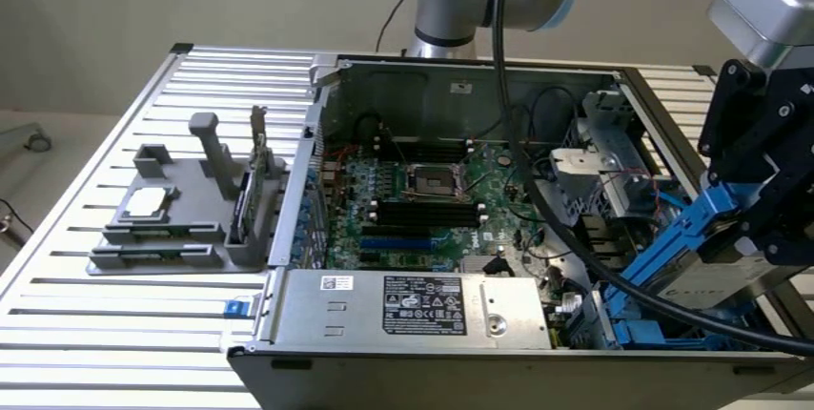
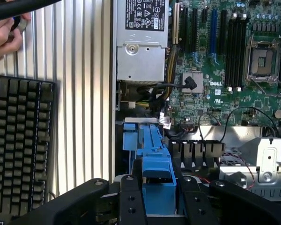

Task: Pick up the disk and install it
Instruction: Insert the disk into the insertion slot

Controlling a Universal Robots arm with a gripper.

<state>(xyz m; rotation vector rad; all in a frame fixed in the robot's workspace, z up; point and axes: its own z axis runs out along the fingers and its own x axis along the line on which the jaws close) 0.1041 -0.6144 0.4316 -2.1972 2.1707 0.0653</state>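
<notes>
Disk (image 1: pixel 715 272): flat silver-grey slab with a pale label on its face and a blue plastic carrier along its edges. It is up in the air and tilted, above the computer case's corner nearest the camera on the exterior view's right.

My gripper (image 1: pixel 753 238) is clamped on the disk. In the wrist view my two black fingers (image 2: pixel 131 199) press either side of the blue carrier end (image 2: pixel 157 176).

Computer case (image 1: pixel 471 67): open, lying on the slatted counter (image 1: pixel 128 334). Inside it:
- green motherboard (image 1: pixel 439 202) with a bare processor socket (image 1: pixel 424 179)
- black memory slots
- large silver box (image 1: pixel 420 305) with a black-and-white label along the near wall
- loose black cables
- blue drive rails (image 1: pixel 626 326) in the corner below the disk

Grey holder (image 1: pixel 178 229) sits on the counter at the exterior view's left and carries a small square silver chip (image 1: pixel 144 202).

Wrist view also shows a black keyboard (image 2: pixel 18 140) beside the case and a person's hand (image 2: pixel 3 37) at the counter edge.
</notes>
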